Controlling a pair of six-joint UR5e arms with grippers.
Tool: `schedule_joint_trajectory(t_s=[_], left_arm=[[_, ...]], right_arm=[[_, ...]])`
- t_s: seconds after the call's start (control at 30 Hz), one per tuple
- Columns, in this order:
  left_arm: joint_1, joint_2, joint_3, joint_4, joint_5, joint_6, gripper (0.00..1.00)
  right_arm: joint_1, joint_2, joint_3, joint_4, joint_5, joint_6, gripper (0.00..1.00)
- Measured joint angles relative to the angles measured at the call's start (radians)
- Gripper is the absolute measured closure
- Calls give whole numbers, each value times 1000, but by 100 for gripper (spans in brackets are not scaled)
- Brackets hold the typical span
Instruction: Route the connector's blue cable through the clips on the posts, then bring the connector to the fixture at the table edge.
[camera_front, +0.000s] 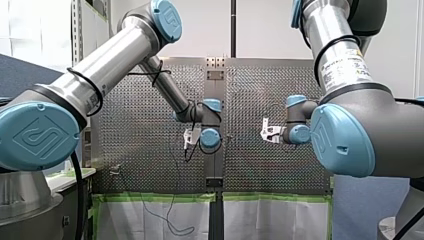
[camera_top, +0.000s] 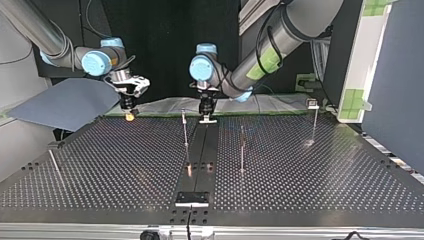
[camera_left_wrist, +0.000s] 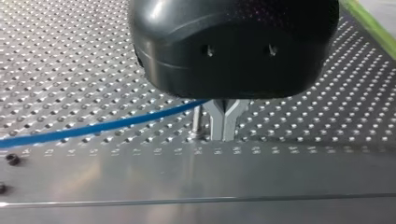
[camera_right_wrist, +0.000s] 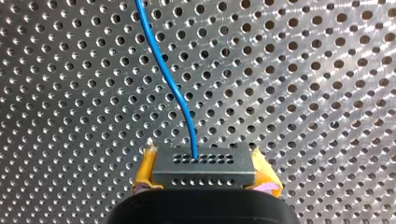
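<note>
Right wrist view, entry one: my right tool (camera_right_wrist: 204, 179) grips the connector (camera_right_wrist: 203, 163), a dark grey block with rows of small holes, between its yellow pads (camera_right_wrist: 145, 170). The blue cable (camera_right_wrist: 170, 84) leaves the connector's face turned away from the tool and runs off over the perforated worktop (camera_right_wrist: 303, 70).

Entry two, left wrist view: my left tool (camera_left_wrist: 224, 128) is black, with its metal fingers drawn together to a point. The tips are down at the worktop, just beside a thin post (camera_left_wrist: 197, 123). The blue cable comes in from one side and meets the fingers high up; I cannot tell whether it is pinched.

Entry three, top view: both tools stand at the far edge, well apart from each other. The fixture (camera_top: 192, 198) sits at the near edge, well apart from the connector.
</note>
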Motion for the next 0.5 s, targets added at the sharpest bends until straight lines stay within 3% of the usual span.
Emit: schedule_joint_trajectory(t_s=[0.37,0.5], left_arm=[[13,0,28,-13,4,0,100],[19,-4,37,-20,7,0,100]], right_arm=[[-14,4,-11,-31,-12,26,100],[-16,8,-18,-38,-29,32,100]])
